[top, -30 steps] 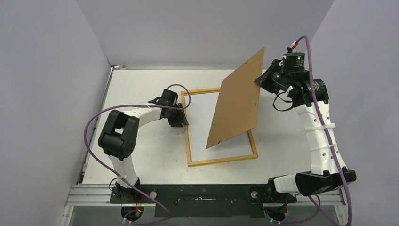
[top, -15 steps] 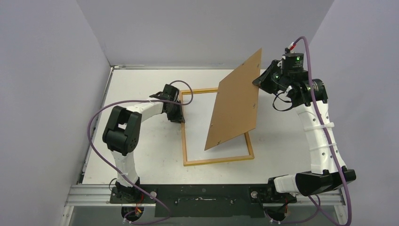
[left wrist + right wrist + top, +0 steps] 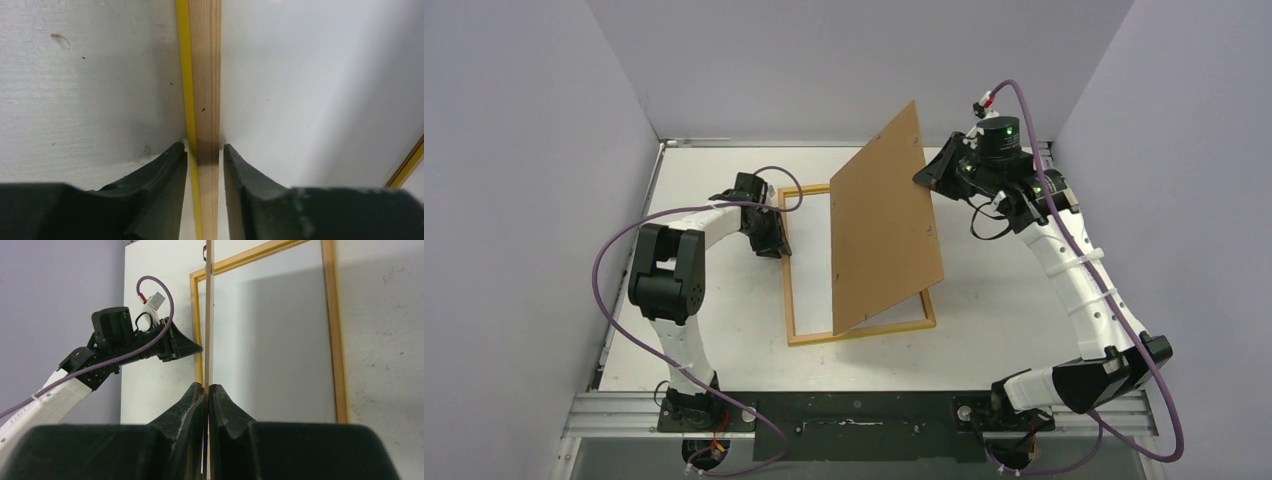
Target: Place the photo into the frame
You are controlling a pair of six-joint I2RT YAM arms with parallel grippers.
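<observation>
Place: a robotics lab test cell.
Enclosure: plain pale-grey partition walls [image 3: 524, 150] box in a bare white tabletop [image 3: 694, 335] on three sides.
Mounting: a slotted aluminium rail [image 3: 619, 412] along the near edge carries two white-and-black jointed robot arms [image 3: 669, 285].
Wiring: exposed purple cables [image 3: 597, 270] loop from the arm bases up to the wrists.

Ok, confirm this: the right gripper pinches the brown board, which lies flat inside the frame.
Wrong on one point: the board does not lie flat. The right gripper pinches the brown board, which is raised and tilted over the frame, as the top external view shows.
</observation>
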